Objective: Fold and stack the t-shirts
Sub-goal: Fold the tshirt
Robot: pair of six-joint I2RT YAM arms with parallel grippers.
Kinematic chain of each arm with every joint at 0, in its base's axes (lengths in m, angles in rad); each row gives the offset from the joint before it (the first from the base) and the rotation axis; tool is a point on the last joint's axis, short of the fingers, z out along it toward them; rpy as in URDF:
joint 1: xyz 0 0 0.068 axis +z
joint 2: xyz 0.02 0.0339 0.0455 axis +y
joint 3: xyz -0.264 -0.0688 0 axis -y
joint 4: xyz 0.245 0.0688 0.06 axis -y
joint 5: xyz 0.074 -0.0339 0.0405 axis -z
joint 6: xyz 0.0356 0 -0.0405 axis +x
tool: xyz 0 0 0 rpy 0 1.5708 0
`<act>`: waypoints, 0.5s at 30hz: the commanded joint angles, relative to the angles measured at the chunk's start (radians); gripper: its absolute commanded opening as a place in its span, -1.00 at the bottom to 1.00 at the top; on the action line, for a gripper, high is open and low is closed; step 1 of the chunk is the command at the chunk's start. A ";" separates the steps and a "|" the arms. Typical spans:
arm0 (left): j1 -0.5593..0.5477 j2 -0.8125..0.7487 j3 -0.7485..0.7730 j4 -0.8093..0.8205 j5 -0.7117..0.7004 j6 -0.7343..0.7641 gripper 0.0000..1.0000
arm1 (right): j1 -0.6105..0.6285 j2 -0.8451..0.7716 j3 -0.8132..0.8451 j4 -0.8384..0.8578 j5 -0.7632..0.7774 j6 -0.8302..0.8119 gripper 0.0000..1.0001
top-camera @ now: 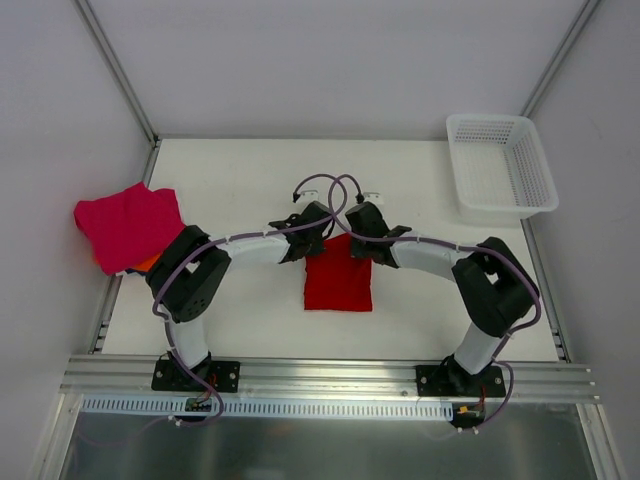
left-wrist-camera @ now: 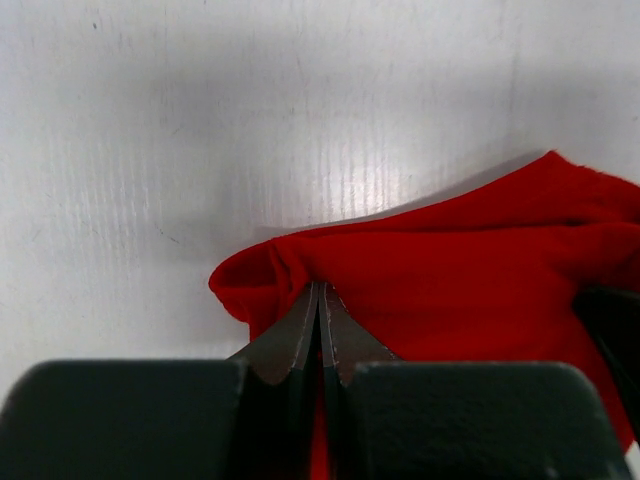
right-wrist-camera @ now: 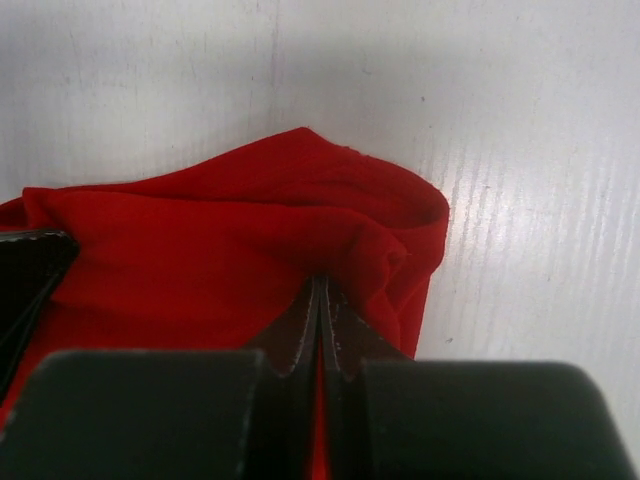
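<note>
Red cloth lies in the near middle of the table [top-camera: 250, 170]: the red t-shirt [top-camera: 338, 280] sits just beyond the arm bases as a narrow, partly folded rectangle between the two arms. Both grippers meet it at its far edge. The left gripper [left-wrist-camera: 320, 300] has its jaws pressed together on the bunched far-left corner. The right gripper [right-wrist-camera: 322, 295] is clamped the same way on the far-right corner. The fabric puckers around each set of tips.

The step in hand looks like finishing a fold, laying the held edge down on the far edge. Done well, both corners would come down together and level. The cloth between them should stay lightly taut and travel straight away from the arm bases, so that edge lands on edge. Letting go should wait until the fold lies flat. The wrists are close together, so they could knock, and a pinched layer could slip out on one side and skew the fold.

Farther off, at the table's left edge, a crumpled magenta-pink t-shirt [top-camera: 128, 222] covers an orange t-shirt [top-camera: 148, 262], both apparently unfolded. A white mesh basket [top-camera: 500, 165] stands at the far right corner, well apart.
</note>
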 commanded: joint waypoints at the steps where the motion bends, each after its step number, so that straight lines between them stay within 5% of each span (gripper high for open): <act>1: 0.002 0.018 -0.037 0.019 0.017 -0.025 -1.00 | -0.002 0.005 0.003 0.023 -0.027 0.011 -0.99; 10: 0.005 -0.005 -0.030 0.033 -0.021 0.002 -1.00 | -0.002 -0.015 -0.011 0.026 0.009 -0.019 -0.99; 15: 0.003 -0.203 -0.016 0.030 -0.052 0.059 -1.00 | -0.002 -0.124 0.005 0.039 0.026 -0.085 -0.96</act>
